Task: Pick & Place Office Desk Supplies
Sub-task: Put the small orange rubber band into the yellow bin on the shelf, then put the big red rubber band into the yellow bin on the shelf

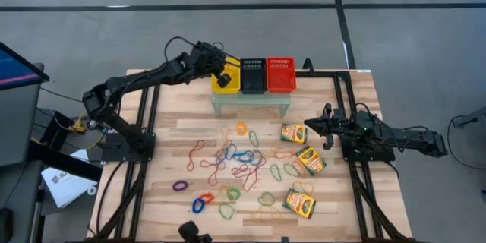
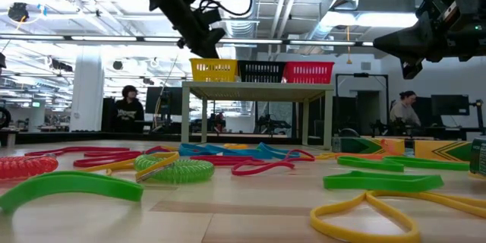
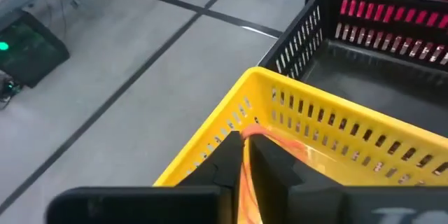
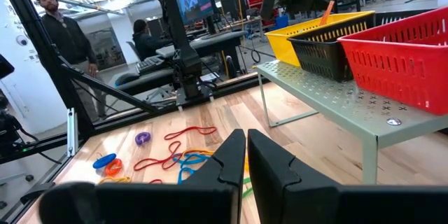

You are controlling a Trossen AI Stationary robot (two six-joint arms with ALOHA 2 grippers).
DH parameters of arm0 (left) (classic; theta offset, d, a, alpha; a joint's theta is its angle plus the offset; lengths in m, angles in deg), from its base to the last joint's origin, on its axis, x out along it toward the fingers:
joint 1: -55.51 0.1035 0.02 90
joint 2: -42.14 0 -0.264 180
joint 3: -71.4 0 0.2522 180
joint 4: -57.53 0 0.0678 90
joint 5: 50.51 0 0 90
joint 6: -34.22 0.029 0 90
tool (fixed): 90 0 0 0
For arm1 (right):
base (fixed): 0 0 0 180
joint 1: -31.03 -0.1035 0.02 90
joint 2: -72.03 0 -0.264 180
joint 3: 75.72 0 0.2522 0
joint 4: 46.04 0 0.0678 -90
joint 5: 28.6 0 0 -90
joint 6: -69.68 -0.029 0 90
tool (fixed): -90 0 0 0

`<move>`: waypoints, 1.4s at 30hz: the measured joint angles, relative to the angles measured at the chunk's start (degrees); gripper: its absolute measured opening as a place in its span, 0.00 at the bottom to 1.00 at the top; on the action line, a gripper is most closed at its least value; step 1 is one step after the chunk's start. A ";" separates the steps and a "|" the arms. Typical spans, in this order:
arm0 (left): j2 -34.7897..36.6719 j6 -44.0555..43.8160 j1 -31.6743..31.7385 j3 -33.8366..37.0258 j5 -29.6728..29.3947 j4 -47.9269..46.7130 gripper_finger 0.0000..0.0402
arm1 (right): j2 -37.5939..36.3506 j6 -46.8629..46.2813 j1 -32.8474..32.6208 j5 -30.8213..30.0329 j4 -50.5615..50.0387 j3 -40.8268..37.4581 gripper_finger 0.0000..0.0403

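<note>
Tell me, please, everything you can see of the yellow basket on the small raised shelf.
The yellow basket is a small rectangular bin that looks like plastic, with slotted mesh walls and an open top. It stands upright at the left end of a row, pressed against the black basket, on the pale green shelf at the table's far edge. The left gripper hangs over its opening, pinching an orange rubber band that dangles into it. Its floor is mostly hidden.

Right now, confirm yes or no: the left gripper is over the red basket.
No, the left gripper hangs over the yellow basket, pinching an orange rubber band.
</note>
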 joint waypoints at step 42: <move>8.07 -43.16 -39.85 5.15 -7.93 -46.83 0.60 | 0.02 0.00 -0.04 -0.09 0.00 0.00 0.04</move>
